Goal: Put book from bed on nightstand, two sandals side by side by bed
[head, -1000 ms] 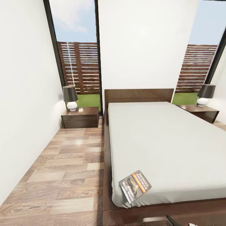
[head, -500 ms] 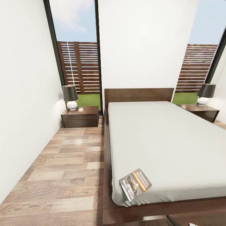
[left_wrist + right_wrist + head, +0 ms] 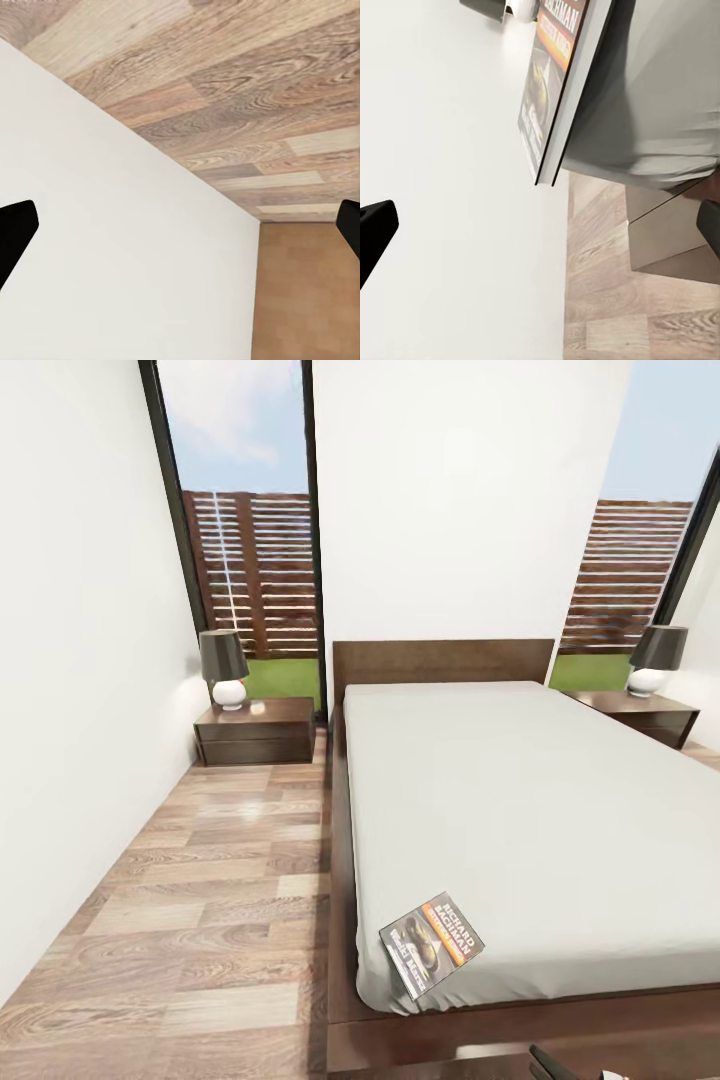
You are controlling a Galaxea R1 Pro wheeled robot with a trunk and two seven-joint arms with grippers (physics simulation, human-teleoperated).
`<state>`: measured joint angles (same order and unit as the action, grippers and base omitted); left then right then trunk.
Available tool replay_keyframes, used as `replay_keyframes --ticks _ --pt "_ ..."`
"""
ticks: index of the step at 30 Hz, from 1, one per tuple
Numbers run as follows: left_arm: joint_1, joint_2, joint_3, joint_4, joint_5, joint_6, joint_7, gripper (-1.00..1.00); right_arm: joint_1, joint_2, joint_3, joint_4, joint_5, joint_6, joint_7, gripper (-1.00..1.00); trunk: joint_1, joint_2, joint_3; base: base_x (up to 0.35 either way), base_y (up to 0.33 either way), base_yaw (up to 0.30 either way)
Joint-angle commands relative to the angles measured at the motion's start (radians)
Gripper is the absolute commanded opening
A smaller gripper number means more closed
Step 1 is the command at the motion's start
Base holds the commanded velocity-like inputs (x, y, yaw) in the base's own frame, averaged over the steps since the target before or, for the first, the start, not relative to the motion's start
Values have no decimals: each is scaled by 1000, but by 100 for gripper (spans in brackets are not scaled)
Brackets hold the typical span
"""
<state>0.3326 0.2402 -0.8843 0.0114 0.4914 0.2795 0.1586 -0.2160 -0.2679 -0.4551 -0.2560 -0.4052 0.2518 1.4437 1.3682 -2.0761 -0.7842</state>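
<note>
Both hands, left [image 3: 180, 232] and right [image 3: 540, 225], hang with fingers spread, empty.

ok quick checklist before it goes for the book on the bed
1. Book location: the book lies flat on the near left corner of the bed, by the mattress edge. Ok.
2. Book free of clutter: nothing rests on it or beside it. Ok.
3. Right gripper ready: both fingertips sit wide apart at the picture's edges, nothing between them, book ahead. Ok.
4. Left gripper empty: fingertips wide apart, facing floor and wall. Ok.
5. Drop spot: the left nightstand carries a lamp but has bare top beside it. Ok.
6. Sandals located: cannot tell.
</note>
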Motion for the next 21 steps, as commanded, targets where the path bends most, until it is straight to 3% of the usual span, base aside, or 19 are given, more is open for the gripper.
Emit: replay_keyframes --ticks 1,21 --pt "0 0 -8 -2 10 4 4 100 0 0 2 0 -6 10 3 100 0 0 -1 0 0 0" --pt "-1 -1 -7 -2 9 6 -7 100 0 1 4 0 -6 11 1 100 0 0 -1 0 9 0"
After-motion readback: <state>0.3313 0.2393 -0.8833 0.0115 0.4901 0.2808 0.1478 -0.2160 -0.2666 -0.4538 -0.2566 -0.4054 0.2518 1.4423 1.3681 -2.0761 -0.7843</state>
